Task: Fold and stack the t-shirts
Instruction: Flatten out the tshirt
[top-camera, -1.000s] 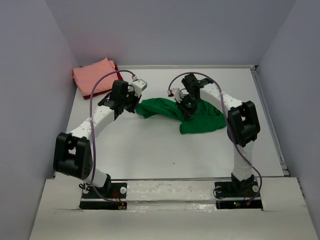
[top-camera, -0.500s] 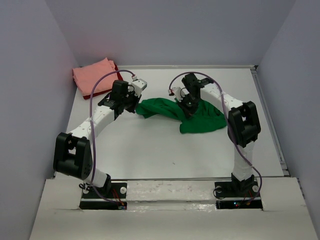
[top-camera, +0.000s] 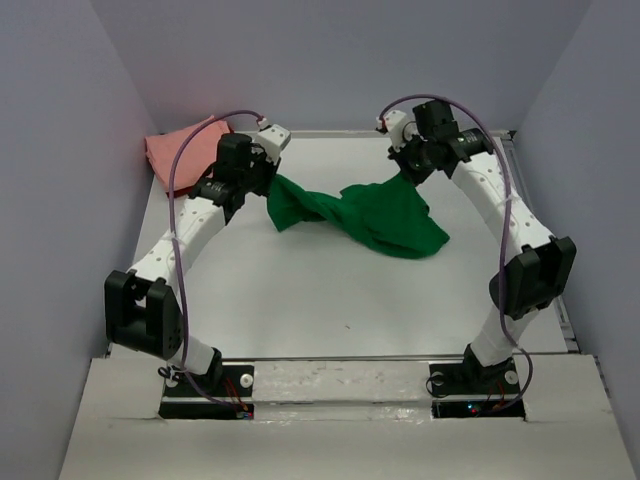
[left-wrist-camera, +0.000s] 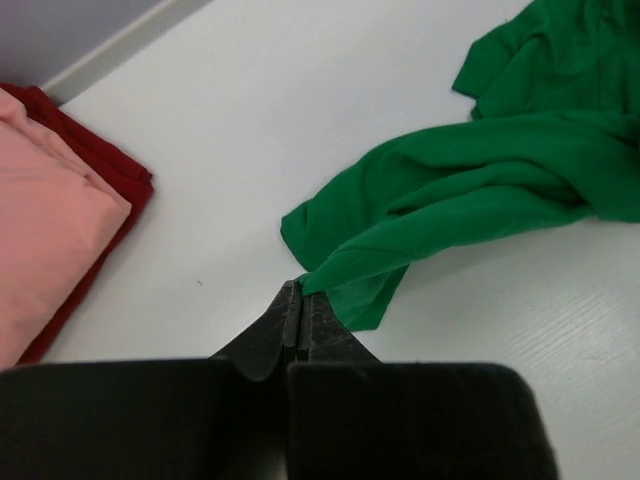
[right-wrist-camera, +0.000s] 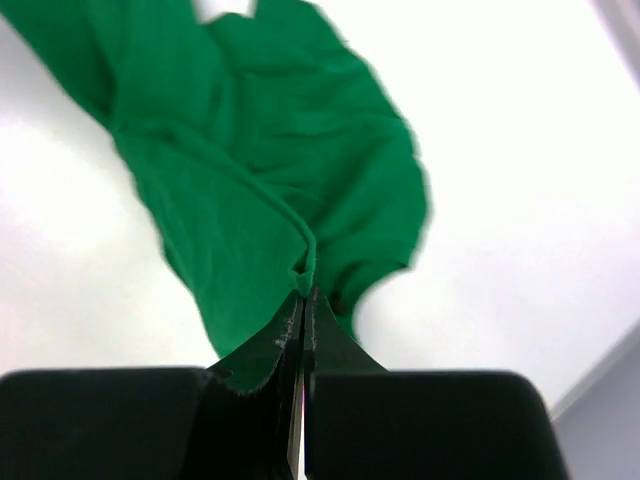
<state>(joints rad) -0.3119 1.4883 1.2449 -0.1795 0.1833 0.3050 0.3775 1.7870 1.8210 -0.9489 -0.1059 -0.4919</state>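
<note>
A bright green t-shirt (top-camera: 375, 215) hangs crumpled between my two grippers over the middle of the table. My left gripper (left-wrist-camera: 298, 290) is shut on the green t-shirt (left-wrist-camera: 480, 180) at its left edge. My right gripper (right-wrist-camera: 304, 292) is shut on a pinched fold of the green t-shirt (right-wrist-camera: 260, 170) and holds it up near the back of the table. In the far left corner a salmon pink t-shirt (top-camera: 180, 150) lies folded on top of a dark red t-shirt (left-wrist-camera: 105, 160). From above, the left gripper (top-camera: 268, 188) is at the cloth's left end, the right gripper (top-camera: 405, 172) at its top right.
The white table (top-camera: 300, 290) is walled by grey panels on the left, back and right. A raised rim (top-camera: 545, 250) runs along its right edge. Purple cables loop over both arms. The folded stack (left-wrist-camera: 50, 210) lies just left of my left gripper.
The right gripper closed on the green t-shirt and lifted it up and toward the back right. The left arm rose slightly too, and the cloth stretched out between them.
</note>
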